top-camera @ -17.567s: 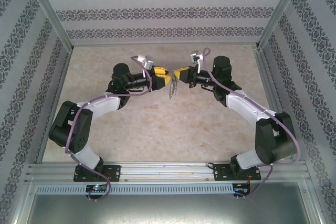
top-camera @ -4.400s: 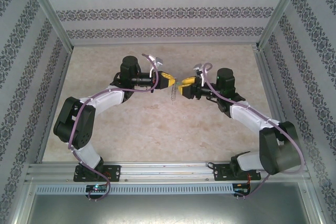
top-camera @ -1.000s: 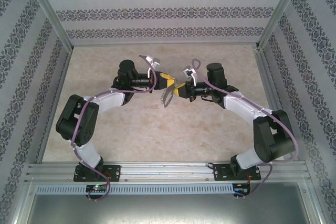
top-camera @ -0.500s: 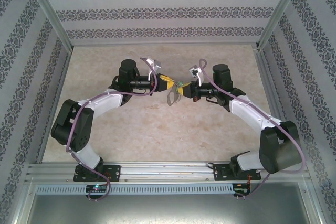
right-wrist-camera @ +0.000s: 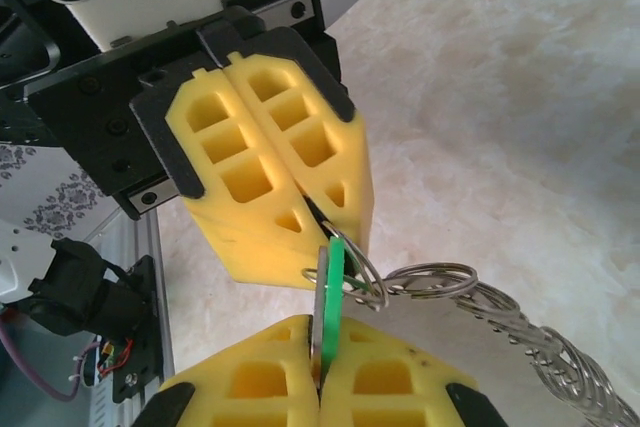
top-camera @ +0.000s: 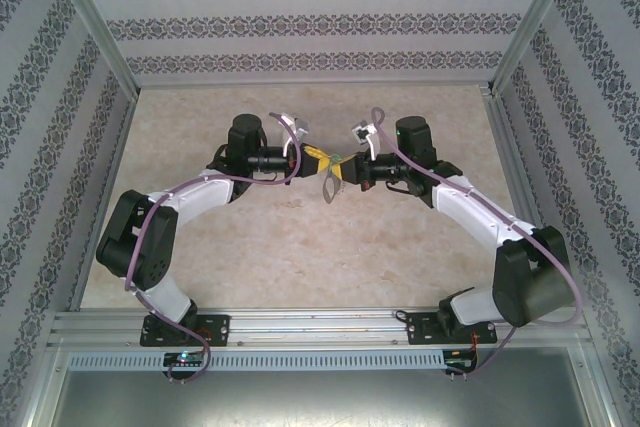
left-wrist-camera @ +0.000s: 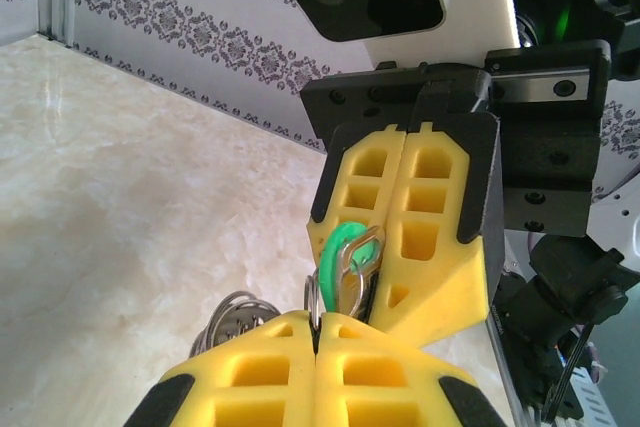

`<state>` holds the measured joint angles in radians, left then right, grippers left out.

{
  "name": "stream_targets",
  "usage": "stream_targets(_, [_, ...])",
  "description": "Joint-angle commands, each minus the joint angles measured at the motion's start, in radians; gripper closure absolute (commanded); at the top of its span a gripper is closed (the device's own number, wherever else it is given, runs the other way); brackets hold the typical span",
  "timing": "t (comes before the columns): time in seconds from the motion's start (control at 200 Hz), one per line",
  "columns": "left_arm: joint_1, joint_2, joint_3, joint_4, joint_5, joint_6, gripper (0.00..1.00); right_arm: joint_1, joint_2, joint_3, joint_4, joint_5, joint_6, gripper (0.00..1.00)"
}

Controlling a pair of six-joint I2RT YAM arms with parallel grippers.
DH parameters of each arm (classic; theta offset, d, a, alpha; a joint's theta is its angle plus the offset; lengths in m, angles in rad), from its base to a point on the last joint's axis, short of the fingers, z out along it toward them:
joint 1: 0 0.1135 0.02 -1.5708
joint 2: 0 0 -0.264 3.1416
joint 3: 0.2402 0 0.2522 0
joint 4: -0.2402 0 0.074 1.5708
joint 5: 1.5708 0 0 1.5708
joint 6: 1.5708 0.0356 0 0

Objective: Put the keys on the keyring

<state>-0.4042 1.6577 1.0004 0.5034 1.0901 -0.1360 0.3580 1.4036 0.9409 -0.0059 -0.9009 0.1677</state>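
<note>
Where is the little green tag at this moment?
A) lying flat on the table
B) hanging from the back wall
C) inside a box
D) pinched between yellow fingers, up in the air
D: the green tag is clamped in the right gripper, held above the table, facing the left gripper, which pinches the keyring.

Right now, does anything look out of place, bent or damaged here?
Nothing looks damaged or spilled. One thing is unusual: the keyring hangs loose in the air below two shut hands that meet tip to tip. The right hand pinches the green tag edge-on, and the left hand seems to grip the keyring's upper end.
</note>
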Motion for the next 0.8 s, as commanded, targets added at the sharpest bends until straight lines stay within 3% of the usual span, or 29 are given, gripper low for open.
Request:
stream_targets(0.0, [-0.019,-0.045,0.004,-0.002,0.019,0.028,1.00,0.004,0.004,0.019,-0.035,0.042,-0.042,1.00])
stream_targets(0.39, [-0.018,-0.049,-0.002,0.053,0.028,-0.008,1.00,-0.042,-0.009,-0.086,-0.002,0.066,-0.019,1.00])
stream_targets(0.794, [-0.018,-0.053,-0.009,0.072,0.027,-0.020,1.00,0.089,0.072,-0.012,0.001,0.079,-0.026,1.00])
